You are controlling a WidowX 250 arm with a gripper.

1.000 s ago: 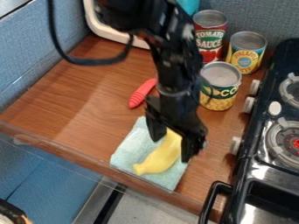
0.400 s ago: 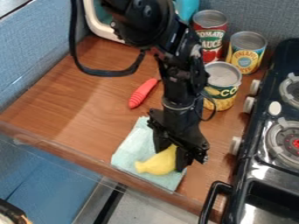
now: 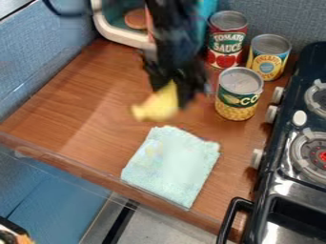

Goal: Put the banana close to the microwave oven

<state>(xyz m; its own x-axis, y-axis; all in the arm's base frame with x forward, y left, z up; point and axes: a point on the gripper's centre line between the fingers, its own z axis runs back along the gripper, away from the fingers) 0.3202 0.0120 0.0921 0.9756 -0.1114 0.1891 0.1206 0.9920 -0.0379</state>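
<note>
Well out from the microwave oven (image 3: 122,36) lies the cloth (image 3: 168,167); closer in, the gripper (image 3: 168,95) clamps the banana (image 3: 157,106), whose jutting end might lever it loose. Beyond, swinging wide of the microwave oven could clip the corn can (image 3: 239,97); overshooting could bump the oven itself.

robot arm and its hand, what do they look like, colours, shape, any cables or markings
The arm is black, long and narrow, with an uneven, jointed-looking outline and a few lighter grey glints. The hand is black too, with two dark fingers. A dark, smooth cable curves beside the arm. I can't make out any markings.
</note>
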